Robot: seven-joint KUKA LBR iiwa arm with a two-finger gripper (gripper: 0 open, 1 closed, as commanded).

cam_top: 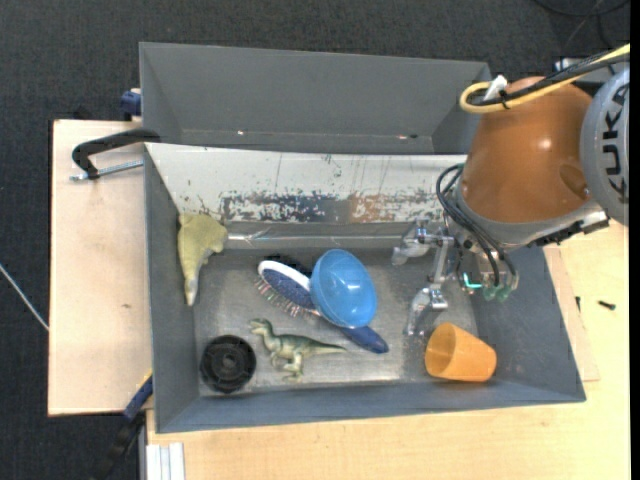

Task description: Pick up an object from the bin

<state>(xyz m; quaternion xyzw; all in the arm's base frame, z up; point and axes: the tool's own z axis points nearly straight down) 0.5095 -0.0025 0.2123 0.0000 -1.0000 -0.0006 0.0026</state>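
Orange cup (460, 354) on its side in the lower right corner of the bin (300, 98), my hand (420, 280) just beside it
I see the hand's two fingers (425, 311) spread apart with nothing between them, the lower one near the cup. Further left lie a blue egg-shaped shell (343, 286) on a blue hairbrush (285, 284), a green toy dinosaur (290, 346) and a black round cap (227, 361)
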